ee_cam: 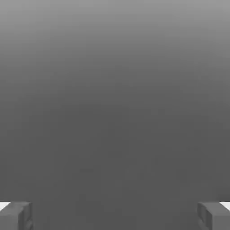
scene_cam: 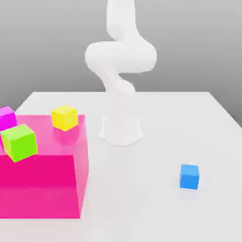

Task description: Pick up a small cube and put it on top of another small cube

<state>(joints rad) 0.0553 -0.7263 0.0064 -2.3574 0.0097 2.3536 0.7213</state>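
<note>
On the white table [scene_cam: 160, 208]: matte, flat, cut off along the near edge of the exterior view. Behind it, a plain grey backdrop. Rose from the table's middle on a round flared base: the arm [scene_cam: 120, 59], smooth glossy white, bulbous and twisted, its top cropped by the frame. Stood at the exterior view's left: a pink box [scene_cam: 47, 189], large, translucent and glassy, sharp-edged, its left side cut off. Sat on the box's top: a lime cube [scene_cam: 19, 142], tilted and nearest the camera; a yellow cube [scene_cam: 64, 117], slightly turned, farther back; a magenta cube [scene_cam: 6, 117], partly clipped by the picture's edge. Lay alone on the bare table toward the exterior view's right, well apart from the box and the arm's base: the blue cube [scene_cam: 189, 176], small, matte, crisp-cornered, flat on one face. Showed in the hand view against blank grey: the gripper [ee_cam: 115, 215], its grey blocky fingers [ee_cam: 15, 215] spread wide at opposite corners, nothing between them, tips cropped. Kept well clear of the fingers: the blue cube, untouched.
</note>
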